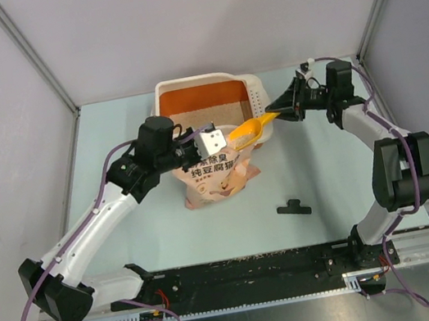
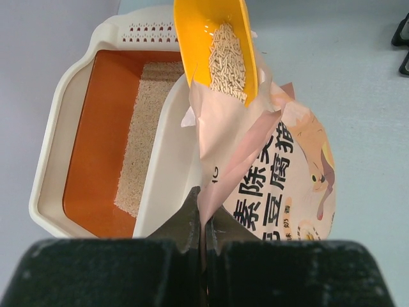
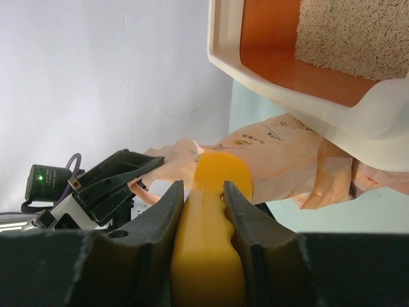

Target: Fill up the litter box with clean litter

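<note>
Top external view: litter box (image 1: 192,81) sits at the far middle of the table (image 1: 126,226), long side facing the arms. Clean litter (image 1: 211,116) covers the whole visible floor; the orange-brown is the box's inner walls. Left wrist cam shows the same: pale granules across the visible floor, w/ more pellets heaped in the scoop.

Orange scoop (image 1: 251,131) hangs over the bag's open mouth, just beside the box's near rim, bowl loaded. Pink printed bag (image 1: 214,179) stands hard up against the box's near wall, top pulled open.

Left gripper (image 2: 203,214) is pinched tight on the bag's top edge, jaws w/ only the film between them. Right gripper (image 3: 203,192) is clamped on the scoop's yellow handle (image 3: 208,249), one finger each side, reaching in from the right. Small black part (image 1: 293,208) lies alone on the table, well apart from the bag.
</note>
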Motion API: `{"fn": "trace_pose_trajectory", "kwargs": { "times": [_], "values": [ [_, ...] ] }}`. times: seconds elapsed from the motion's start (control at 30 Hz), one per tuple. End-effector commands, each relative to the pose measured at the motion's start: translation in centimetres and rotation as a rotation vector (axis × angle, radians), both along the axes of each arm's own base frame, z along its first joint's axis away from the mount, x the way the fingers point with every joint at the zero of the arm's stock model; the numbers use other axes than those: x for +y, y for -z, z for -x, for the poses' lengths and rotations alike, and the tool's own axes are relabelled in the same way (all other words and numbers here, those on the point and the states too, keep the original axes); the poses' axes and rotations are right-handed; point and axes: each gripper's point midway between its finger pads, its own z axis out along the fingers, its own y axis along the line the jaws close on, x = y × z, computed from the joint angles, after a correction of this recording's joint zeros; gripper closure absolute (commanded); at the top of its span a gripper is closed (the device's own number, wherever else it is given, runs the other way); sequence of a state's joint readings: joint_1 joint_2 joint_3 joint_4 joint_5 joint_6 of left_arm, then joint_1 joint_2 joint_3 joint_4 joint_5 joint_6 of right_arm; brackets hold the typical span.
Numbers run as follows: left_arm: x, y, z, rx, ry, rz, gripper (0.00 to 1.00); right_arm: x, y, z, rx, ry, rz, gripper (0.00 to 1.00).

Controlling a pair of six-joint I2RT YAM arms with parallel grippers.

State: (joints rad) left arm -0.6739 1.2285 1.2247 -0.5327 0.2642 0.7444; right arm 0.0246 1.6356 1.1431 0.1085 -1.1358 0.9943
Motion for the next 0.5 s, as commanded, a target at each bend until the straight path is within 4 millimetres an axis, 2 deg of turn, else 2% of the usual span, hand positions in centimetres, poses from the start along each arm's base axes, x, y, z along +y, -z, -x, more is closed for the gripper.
{"fn": "trace_pose_trajectory", "kwargs": {
  "times": [0.0,0.03,0.07,0.33,0.47],
  "values": [
    [0.3,-2.0,-0.1,-0.083,0.004,0.02,1.0,-0.5,-3.4,0.4,-0.102,-0.019,-0.014,1.0],
    [0.3,-2.1,-0.1,-0.085,0.004,0.022,1.0,-1.8,-3.8,-0.4,-0.107,0.015,-0.014,1.0],
    [0.3,-2.0,-0.1,-0.087,0.006,0.019,1.0,-2.0,-3.9,-0.6,-0.113,0.021,-0.013,1.0],
    [0.3,-1.6,-0.4,-0.095,0.009,-0.004,1.0,-3.1,-5.8,-2.5,-0.157,0.041,-0.011,1.0],
    [0.0,-1.5,-0.4,-0.08,0.011,0.002,1.0,-3.9,-6.7,-4.4,-0.194,0.069,-0.008,1.0]
  ]
}}
